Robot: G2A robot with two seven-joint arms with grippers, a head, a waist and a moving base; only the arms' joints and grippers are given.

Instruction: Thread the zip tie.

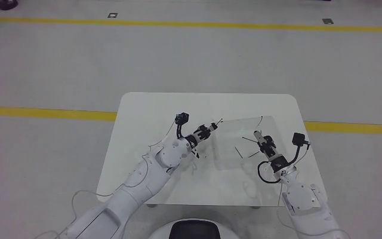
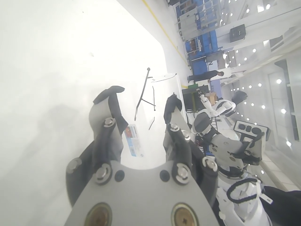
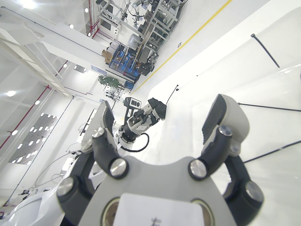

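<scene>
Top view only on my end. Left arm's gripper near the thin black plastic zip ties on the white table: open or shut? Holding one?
Observer: Left wrist view shows the left gripper open and empty.
Operator: Right side?
Observer: The right gripper is open and empty too, per its wrist view.
Operator: Which way does the nearest tie point?
Observer: A long thin black plastic zip tie lies ahead of the left gripper, with its square head at the far end, away from the gripper.

Sticker (image 2: 133, 139) print too blurred; nothing legible
</scene>
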